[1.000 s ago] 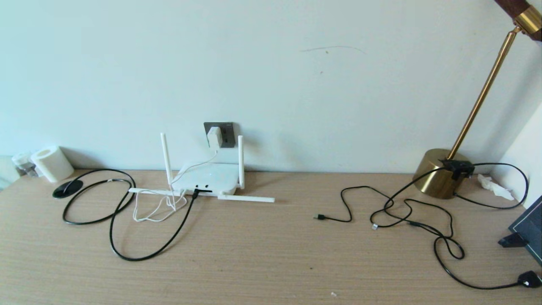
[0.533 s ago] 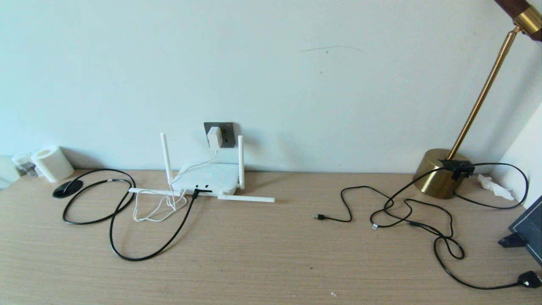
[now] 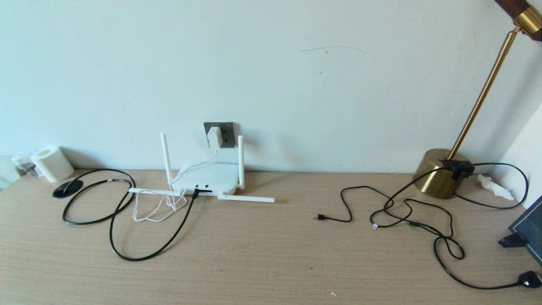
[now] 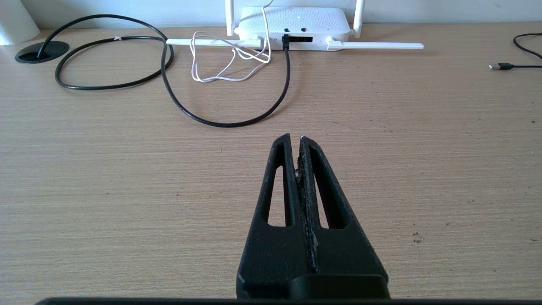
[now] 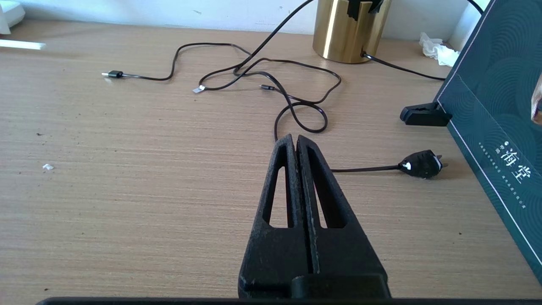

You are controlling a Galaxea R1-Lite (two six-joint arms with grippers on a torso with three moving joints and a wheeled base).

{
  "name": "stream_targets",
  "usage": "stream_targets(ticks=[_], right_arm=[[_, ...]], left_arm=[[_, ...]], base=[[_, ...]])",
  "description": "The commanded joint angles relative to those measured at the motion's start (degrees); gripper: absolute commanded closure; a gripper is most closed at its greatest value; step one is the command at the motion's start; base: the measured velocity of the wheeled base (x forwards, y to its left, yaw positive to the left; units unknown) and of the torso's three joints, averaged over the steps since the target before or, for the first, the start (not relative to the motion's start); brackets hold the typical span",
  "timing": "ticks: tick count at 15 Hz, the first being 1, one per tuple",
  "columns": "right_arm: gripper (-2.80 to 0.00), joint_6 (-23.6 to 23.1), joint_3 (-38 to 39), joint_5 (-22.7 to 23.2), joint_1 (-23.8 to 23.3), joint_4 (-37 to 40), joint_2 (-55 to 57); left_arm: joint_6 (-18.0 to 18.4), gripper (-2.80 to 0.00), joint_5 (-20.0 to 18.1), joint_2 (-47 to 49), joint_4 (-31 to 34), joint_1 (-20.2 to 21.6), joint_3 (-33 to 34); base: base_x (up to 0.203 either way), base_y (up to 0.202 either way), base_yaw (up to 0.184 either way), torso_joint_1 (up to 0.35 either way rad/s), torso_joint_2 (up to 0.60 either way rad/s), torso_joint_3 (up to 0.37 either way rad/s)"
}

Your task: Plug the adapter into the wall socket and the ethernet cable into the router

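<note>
The white adapter (image 3: pixel 214 137) sits in the dark grey wall socket (image 3: pixel 225 133), its thin white cord (image 3: pixel 159 207) looping down to the white router (image 3: pixel 206 178) (image 4: pixel 296 23). The black ethernet cable (image 3: pixel 144 253) (image 4: pixel 224 123) curves over the desk, and its connector (image 3: pixel 195 194) (image 4: pixel 285 41) is in a port on the router's front edge. My left gripper (image 4: pixel 295 139) hangs shut and empty above bare desk, well short of the router. My right gripper (image 5: pixel 295 138) is shut and empty over the desk's right half. Neither arm shows in the head view.
A white roll (image 3: pixel 51 163) and a black grommet (image 3: pixel 67 189) stand at the back left. A brass lamp base (image 3: pixel 440 173), thin black cords with small plugs (image 3: pixel 320 217), a black mains plug (image 5: pixel 421 163) and a dark green box (image 5: pixel 499 140) crowd the right side.
</note>
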Motion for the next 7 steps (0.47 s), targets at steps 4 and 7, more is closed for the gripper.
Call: stream_targets(ticks=[4, 7], right_arm=[[0.00, 0.3, 0.0, 0.0, 0.0, 0.0, 0.0], [0.00, 1.4, 0.0, 0.1, 0.0, 0.4, 0.0]], left_arm=[[0.0, 0.00, 0.0, 0.1, 0.0, 0.0, 0.0], [0.0, 0.00, 0.0, 0.1, 0.0, 0.0, 0.0]], base=[[0.000, 0.000, 0.000, 0.000, 0.00, 0.000], [0.000, 0.000, 0.000, 0.000, 0.00, 0.000]])
